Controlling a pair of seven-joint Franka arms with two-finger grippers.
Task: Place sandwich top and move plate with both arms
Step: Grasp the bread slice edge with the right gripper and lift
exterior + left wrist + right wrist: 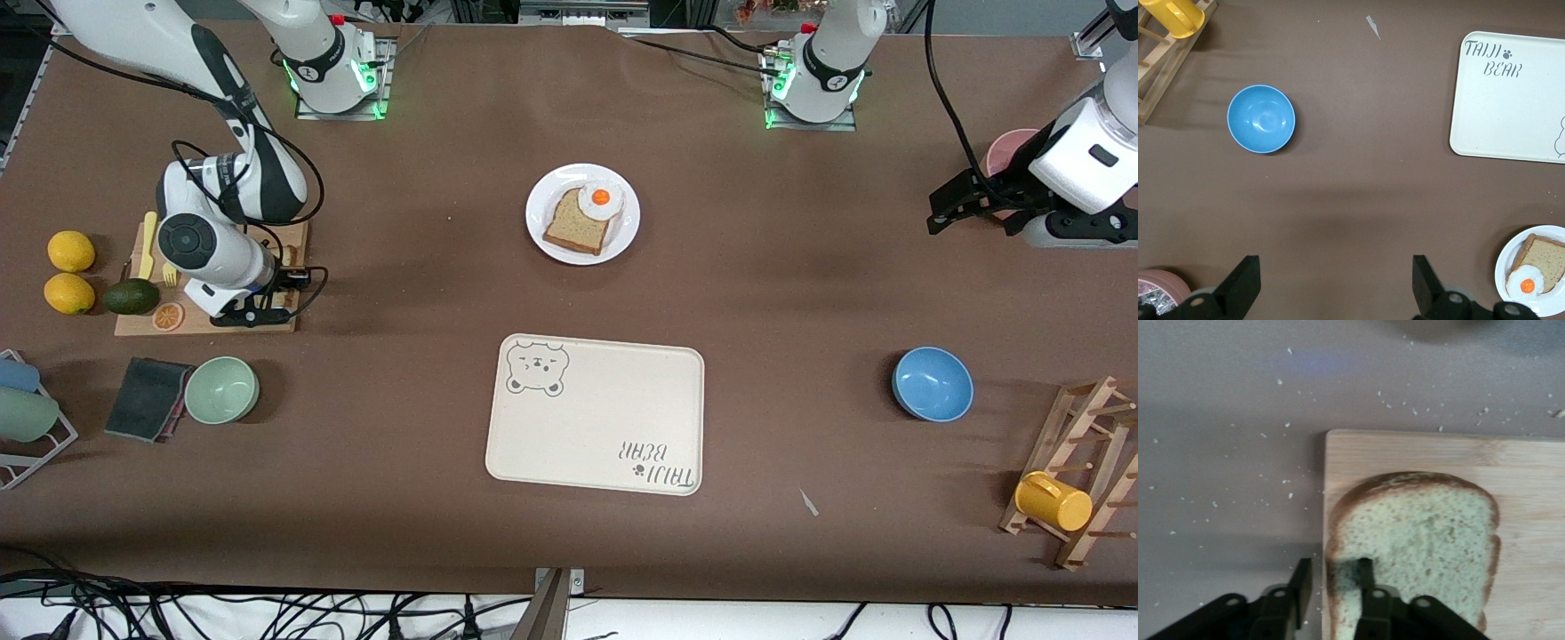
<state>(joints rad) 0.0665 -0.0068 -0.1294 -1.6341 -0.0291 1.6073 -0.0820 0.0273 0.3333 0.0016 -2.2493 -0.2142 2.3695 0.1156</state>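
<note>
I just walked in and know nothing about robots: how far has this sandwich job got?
Early days. Done: a bread slice and fried egg already lie on the round white plate. In hand: the right gripper is down at the wooden cutting board, its fingers straddling the edge of the speckled wholemeal sandwich top, not yet lifted. The left gripper waits open above bare table. Left: topping the sandwich, then moving the plate.

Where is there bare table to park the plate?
Bare cloth lies between the plate and the tray, and from the tray to the blue bowl. Crowded: the cutting board end, where the right gripper straddles the sandwich top.
</note>
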